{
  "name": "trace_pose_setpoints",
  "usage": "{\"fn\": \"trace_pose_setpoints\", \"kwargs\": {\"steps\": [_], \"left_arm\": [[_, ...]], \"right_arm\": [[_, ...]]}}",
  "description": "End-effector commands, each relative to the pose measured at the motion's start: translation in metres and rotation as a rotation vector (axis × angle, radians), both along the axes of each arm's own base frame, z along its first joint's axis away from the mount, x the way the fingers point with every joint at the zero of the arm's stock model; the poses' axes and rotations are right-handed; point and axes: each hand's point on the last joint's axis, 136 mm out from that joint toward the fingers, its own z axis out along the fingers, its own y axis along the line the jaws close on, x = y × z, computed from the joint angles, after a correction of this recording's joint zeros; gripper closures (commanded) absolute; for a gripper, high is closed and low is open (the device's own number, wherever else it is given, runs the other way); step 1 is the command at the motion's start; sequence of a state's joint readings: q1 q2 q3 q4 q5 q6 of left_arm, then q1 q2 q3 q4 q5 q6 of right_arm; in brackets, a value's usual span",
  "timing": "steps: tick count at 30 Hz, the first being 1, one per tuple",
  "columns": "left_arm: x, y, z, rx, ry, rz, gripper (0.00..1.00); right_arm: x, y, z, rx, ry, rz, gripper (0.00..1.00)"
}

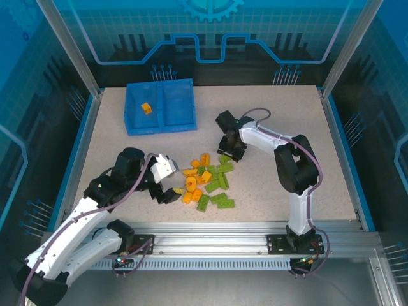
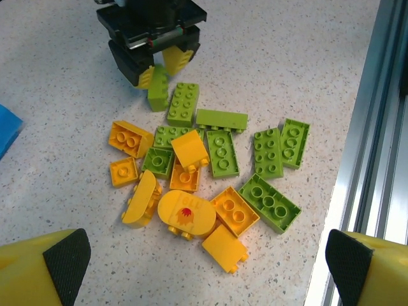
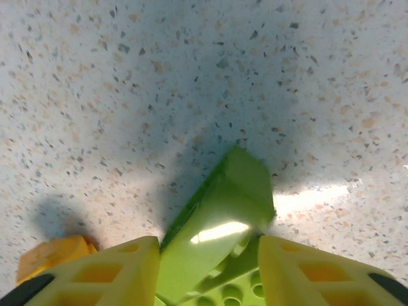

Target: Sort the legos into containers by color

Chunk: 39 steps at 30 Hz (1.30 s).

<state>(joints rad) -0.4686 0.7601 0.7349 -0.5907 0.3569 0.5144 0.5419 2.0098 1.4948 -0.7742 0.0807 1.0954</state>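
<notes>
A pile of orange and light green legos (image 1: 207, 182) lies mid-table, ahead of the arms. My right gripper (image 1: 231, 153) is at the pile's far edge, part open around a tilted green lego (image 3: 220, 217); the left wrist view shows that lego (image 2: 158, 89) under the black gripper (image 2: 162, 67). In the right wrist view the gripper (image 3: 209, 255) has a yellow finger on each side of it. My left gripper (image 1: 171, 192) hovers open at the pile's near left. Its pads (image 2: 64, 255) stand wide with nothing between them, near a rounded orange lego (image 2: 186, 215). The blue containers (image 1: 159, 129) stand far left, one orange lego (image 1: 146, 108) in the left compartment.
A metal rail (image 1: 255, 231) runs along the table's near edge, close in front of the pile. Another green lego (image 3: 242, 293) lies under the tilted one, with an orange lego (image 3: 54, 252) to its left. Bare speckled tabletop (image 1: 280, 115) stretches beyond the right gripper.
</notes>
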Motion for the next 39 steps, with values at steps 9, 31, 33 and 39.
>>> {"fn": "trace_pose_setpoints", "kwargs": {"steps": [9,31,33,39], "left_arm": [[0.002,-0.007,0.004,-0.024,-0.088,-0.053,0.01],[0.066,0.090,0.072,-0.150,-0.368,0.647,0.01],[0.071,0.103,0.074,-0.166,-0.353,0.726,0.01],[0.078,0.135,0.081,-0.174,-0.365,0.889,0.01]], "right_arm": [[0.004,-0.006,-0.019,-0.018,0.053,0.005,0.35],[0.078,0.159,0.180,-0.159,-0.713,0.872,0.79],[0.100,0.170,0.176,-0.208,-0.744,0.879,0.78],[0.160,0.197,0.148,-0.309,-0.856,0.852,0.77]]}}
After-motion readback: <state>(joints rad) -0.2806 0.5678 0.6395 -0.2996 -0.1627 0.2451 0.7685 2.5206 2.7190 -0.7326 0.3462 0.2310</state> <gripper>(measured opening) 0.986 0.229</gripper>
